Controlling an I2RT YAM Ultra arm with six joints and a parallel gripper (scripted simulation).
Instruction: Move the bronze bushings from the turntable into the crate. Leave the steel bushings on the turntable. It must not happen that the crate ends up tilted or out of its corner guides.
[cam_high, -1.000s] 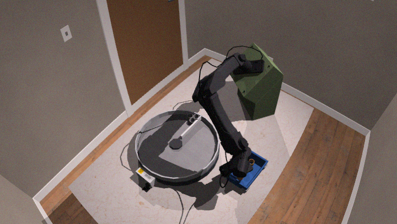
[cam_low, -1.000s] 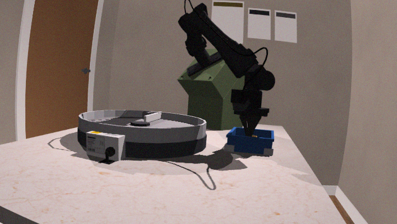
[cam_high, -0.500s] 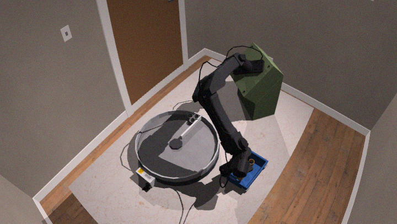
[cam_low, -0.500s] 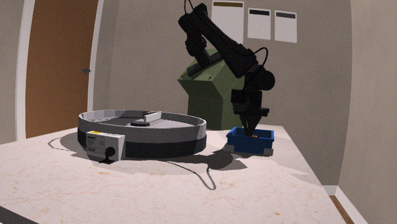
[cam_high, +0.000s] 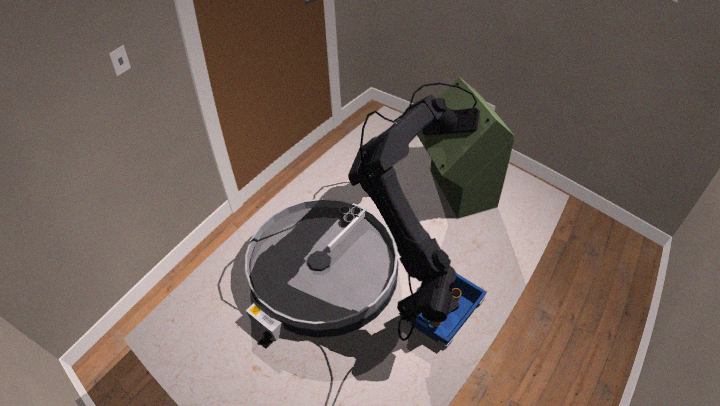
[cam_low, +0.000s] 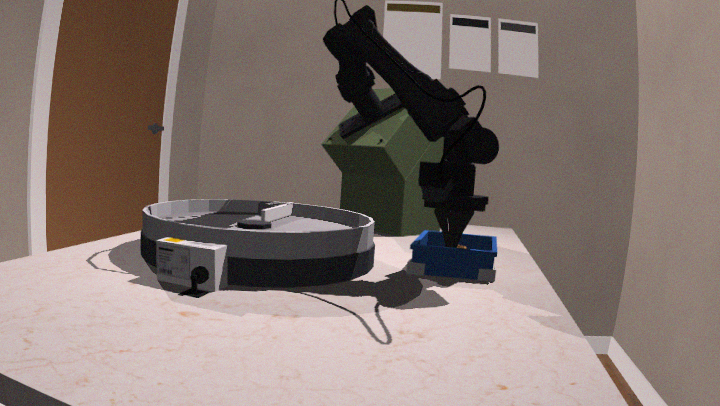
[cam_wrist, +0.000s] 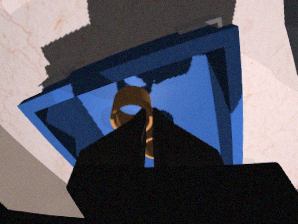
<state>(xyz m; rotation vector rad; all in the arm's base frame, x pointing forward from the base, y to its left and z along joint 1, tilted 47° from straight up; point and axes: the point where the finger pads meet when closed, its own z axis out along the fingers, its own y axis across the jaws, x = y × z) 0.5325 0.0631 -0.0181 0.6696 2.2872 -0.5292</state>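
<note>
Over the open blue plastic crate, our black parallel gripper is nearly closed, pinching the thin wall of a small bronze ring-shaped bushing low inside it. We judge the bushing rigid, smooth and fairly heavy for its size, so it is best gripped across the wall as it is here. Another bronze bushing lies in the crate. The grey steel bushings sit on the round grey turntable.

One bronze bushing hangs inside the blue crate, pinched by its wall. Another bronze bushing lies there. Steel bushings (a tight cluster) sit near the turntable rim.
</note>
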